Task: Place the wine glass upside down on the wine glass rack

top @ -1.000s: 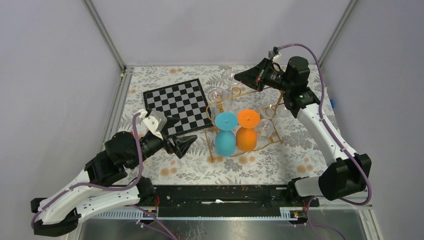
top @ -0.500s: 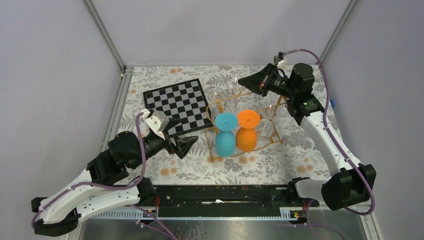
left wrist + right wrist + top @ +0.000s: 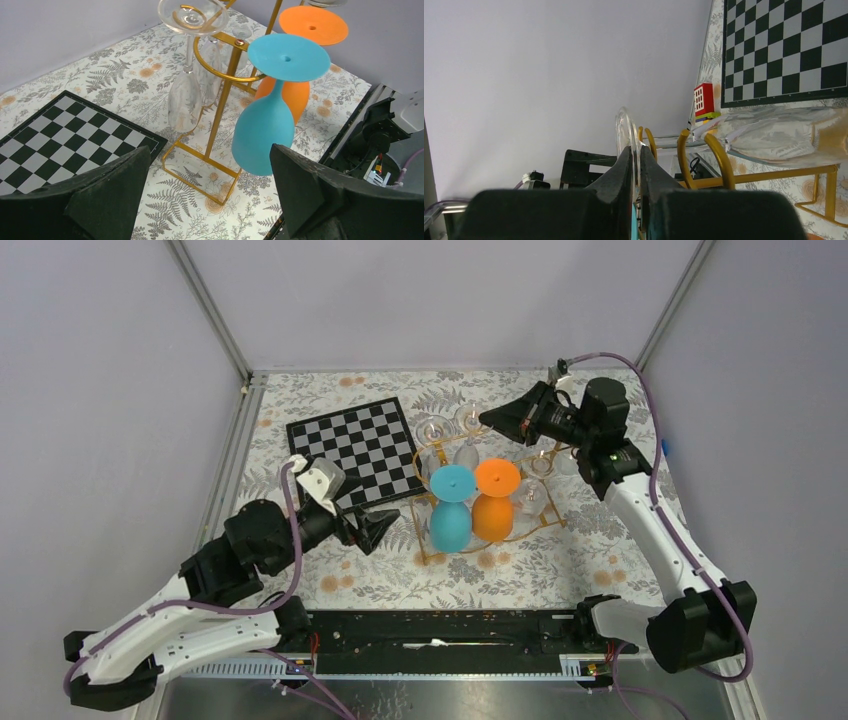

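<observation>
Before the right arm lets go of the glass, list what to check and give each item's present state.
1. Right tool shut on the foot of the clear glass: ok.
2. Clear glass upside down, bowl lowest: ok.
3. Its foot resting on the rails of the rack: cannot tell.
4. Left tool open, empty, not touching the rack: ok.
5. Blue glass and orange glass hanging upside down on the rack: ok.
</observation>
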Robot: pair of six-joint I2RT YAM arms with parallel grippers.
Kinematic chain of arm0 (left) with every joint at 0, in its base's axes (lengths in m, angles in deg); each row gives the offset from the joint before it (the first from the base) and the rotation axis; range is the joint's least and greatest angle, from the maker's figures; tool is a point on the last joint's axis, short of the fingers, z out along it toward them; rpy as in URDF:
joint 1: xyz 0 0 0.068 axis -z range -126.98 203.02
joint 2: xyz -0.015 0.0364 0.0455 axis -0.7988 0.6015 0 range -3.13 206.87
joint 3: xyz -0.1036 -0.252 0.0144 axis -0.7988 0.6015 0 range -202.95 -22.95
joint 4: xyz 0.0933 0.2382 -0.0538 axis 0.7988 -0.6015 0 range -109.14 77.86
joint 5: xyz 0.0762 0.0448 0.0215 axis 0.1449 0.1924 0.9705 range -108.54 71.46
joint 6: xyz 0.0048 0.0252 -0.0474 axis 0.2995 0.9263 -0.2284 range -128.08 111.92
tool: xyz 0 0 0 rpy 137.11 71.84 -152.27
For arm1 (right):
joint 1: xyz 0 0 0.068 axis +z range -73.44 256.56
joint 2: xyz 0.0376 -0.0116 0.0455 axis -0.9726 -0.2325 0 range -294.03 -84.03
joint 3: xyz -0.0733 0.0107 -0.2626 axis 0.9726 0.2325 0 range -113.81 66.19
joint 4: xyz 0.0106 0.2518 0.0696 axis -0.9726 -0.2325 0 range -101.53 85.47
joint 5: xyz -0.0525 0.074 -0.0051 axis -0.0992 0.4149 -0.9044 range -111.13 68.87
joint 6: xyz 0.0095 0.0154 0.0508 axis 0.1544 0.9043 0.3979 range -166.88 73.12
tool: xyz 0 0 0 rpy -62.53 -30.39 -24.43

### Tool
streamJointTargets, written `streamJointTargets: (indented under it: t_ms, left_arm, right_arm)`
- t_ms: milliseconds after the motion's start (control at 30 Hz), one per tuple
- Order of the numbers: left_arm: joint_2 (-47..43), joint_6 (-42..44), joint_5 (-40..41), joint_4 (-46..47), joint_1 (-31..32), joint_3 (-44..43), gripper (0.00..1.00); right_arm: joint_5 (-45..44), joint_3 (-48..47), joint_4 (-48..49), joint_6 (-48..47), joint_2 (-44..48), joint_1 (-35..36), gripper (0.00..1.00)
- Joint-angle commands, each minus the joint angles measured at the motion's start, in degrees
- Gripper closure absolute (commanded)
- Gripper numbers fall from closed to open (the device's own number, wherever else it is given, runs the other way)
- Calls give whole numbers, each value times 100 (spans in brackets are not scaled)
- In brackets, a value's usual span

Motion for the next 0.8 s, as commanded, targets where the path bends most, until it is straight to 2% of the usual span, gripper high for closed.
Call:
streamJointTargets:
  t_ms: [0, 133, 233, 433, 533, 633, 767]
  left_arm:
    - [166, -149, 263, 268, 11, -39, 1]
    - [361, -383, 569, 102, 11, -196, 1]
    - [554, -568, 836, -148, 11, -381, 1]
    - [1022, -897, 1195, -669, -8, -754, 1]
    - [1283, -1180, 1250, -1050, -225, -971, 1]
    - [1471, -1400, 580, -1294, -880, -1079, 1]
    - [1760, -1622, -700, -1625, -2025, -1158, 1]
  right_arm:
    - [63, -61, -231, -297, 373, -31, 87]
    - [-49, -359, -999, -641, 389, -30, 67]
    - [-194, -526, -1297, -782, 422, -31, 56]
    - [-372, -730, -1451, -869, 401, -41, 46]
    - [-513, -896, -1565, -955, 343, -65, 43]
    - [-690, -1204, -1864, -1187, 239, -111, 41]
    - [-936, -1616, -2306, -1590, 143, -237, 37]
